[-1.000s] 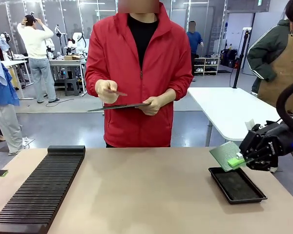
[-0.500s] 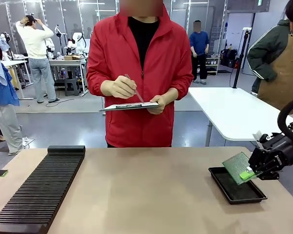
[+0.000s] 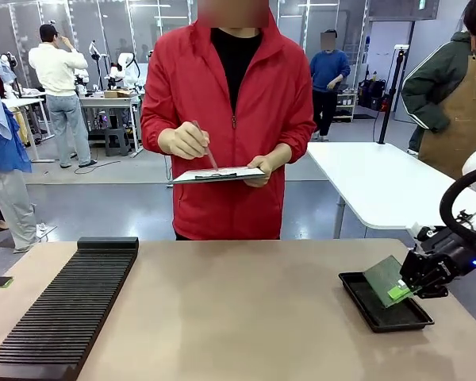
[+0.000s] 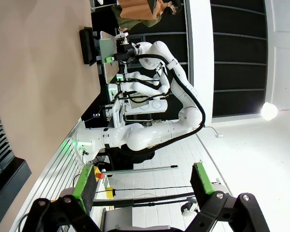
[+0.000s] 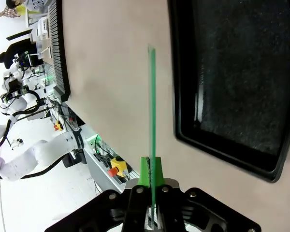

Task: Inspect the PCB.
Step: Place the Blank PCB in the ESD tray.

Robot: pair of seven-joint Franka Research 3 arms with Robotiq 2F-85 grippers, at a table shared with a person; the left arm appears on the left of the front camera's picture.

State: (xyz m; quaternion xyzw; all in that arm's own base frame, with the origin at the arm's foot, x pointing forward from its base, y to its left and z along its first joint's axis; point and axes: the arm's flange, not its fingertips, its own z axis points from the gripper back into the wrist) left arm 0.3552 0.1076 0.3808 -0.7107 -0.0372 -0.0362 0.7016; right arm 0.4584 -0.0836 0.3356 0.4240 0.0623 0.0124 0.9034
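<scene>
My right gripper [image 3: 402,289] is shut on the lower edge of the green PCB [image 3: 383,277] and holds it tilted just above the black tray [image 3: 378,314] at the table's right side. The right wrist view has the PCB [image 5: 151,101] edge-on, a thin green line rising from the shut gripper [image 5: 151,170] beside the tray [image 5: 183,96]. In the left wrist view my left gripper [image 4: 142,183] stands open with nothing between its green pads, and the PCB [image 4: 106,50] shows far off in the other arm.
Across the table a person in a red jacket holds a white-papered clipboard [image 3: 219,174] and a pen [image 3: 205,147]. A long black slotted rack [image 3: 63,311] lies along the table's left side. A white table [image 3: 373,178] stands behind on the right.
My right gripper has carried the PCB down and to the right, closer over the tray. The person has tilted the clipboard and brought the pen to the paper.
</scene>
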